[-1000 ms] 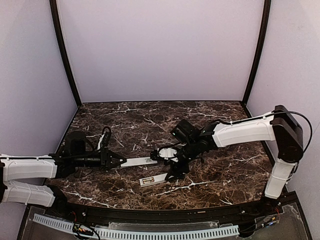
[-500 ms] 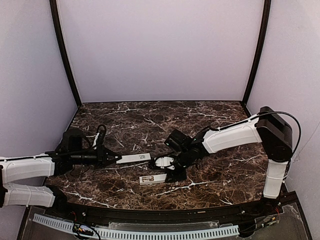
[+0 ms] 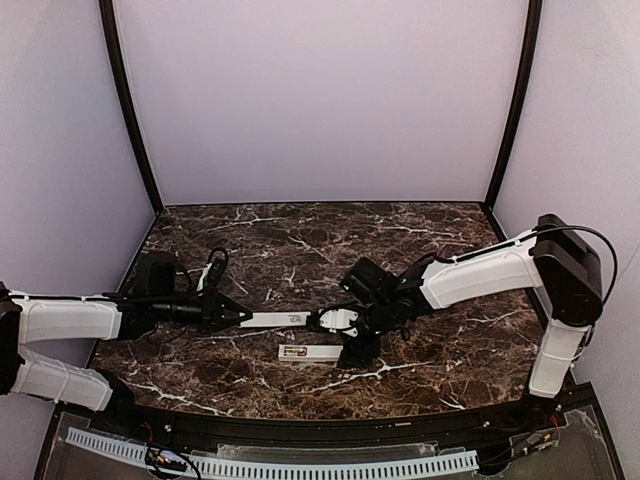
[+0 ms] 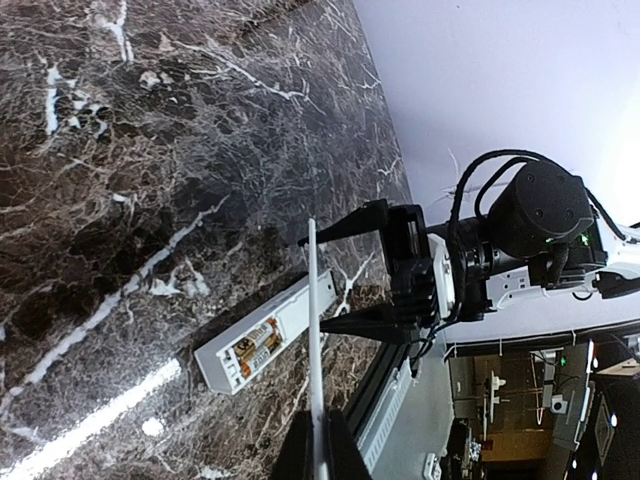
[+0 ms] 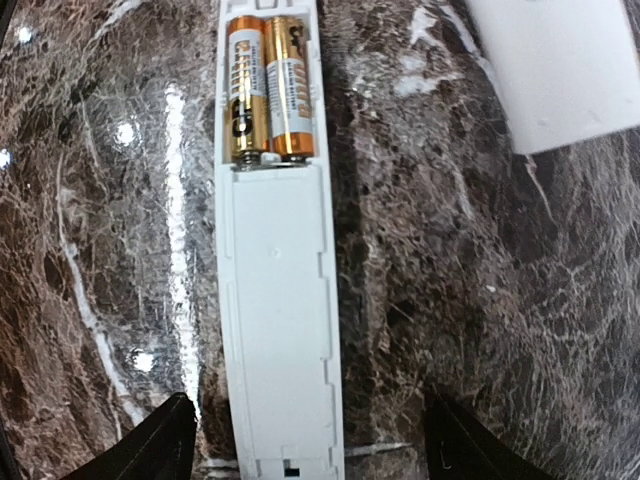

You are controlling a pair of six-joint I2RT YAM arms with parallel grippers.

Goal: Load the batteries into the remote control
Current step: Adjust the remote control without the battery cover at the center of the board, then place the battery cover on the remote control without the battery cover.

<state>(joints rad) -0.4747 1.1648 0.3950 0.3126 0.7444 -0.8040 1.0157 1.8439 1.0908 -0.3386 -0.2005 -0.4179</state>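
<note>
The white remote control [image 3: 318,352] lies flat on the marble table, back side up, its battery bay open. Two gold-and-dark batteries [image 5: 270,85] sit side by side in the bay, at the remote's left end in the top view [image 3: 293,351]. My right gripper [image 5: 315,445] is open, with a finger on each side of the remote's [image 5: 278,320] right end; it shows in the top view [image 3: 352,345]. My left gripper [image 3: 240,318] is shut on the thin white cover strip [image 3: 278,319] and holds it just behind the remote. In the left wrist view the strip [image 4: 315,330] is edge-on over the remote [image 4: 285,325].
Dark marble table [image 3: 420,250] with white walls behind and at the sides. The black front rim [image 3: 330,425] runs along the near edge. A corner of the cover strip [image 5: 555,70] shows to the upper right of the remote in the right wrist view.
The remote has turned from a slight tilt to nearly level. My left gripper drew back left with the cover strip, then came right again. My right gripper shifted slightly and stays open.
</note>
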